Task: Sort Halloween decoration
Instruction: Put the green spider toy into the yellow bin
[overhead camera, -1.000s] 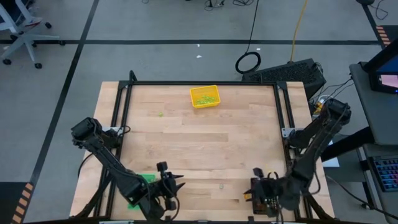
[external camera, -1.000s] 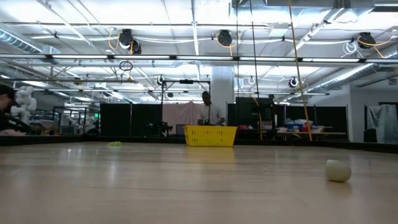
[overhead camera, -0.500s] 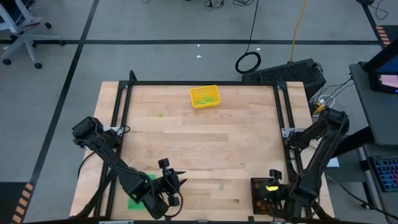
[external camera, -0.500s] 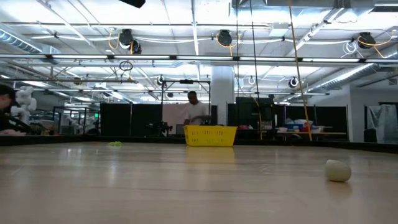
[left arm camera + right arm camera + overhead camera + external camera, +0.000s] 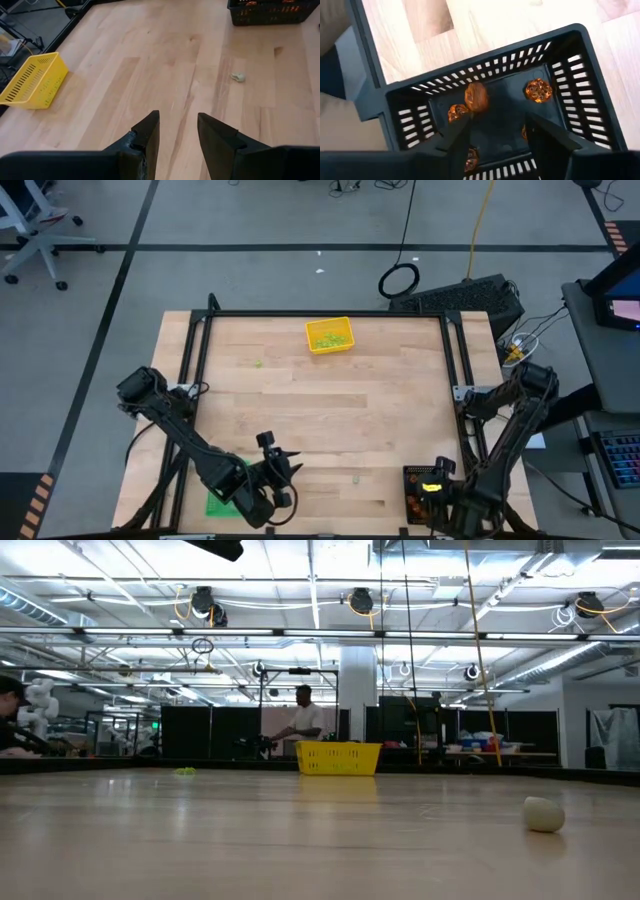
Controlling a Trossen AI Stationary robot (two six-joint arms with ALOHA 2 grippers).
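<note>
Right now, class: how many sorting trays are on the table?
3: the yellow tray at the far edge, the green tray beneath the left arm, the black tray under the right gripper.

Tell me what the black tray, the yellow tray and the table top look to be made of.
Black tray: apparently moulded plastic, matte; its walls have even rows of slots. Yellow tray: likely the same kind of plastic, slightly glossy, with slotted walls. Table top: wood, seemingly jointed planks with visible grain and seams, smooth pale finish with a soft sheen.
</note>
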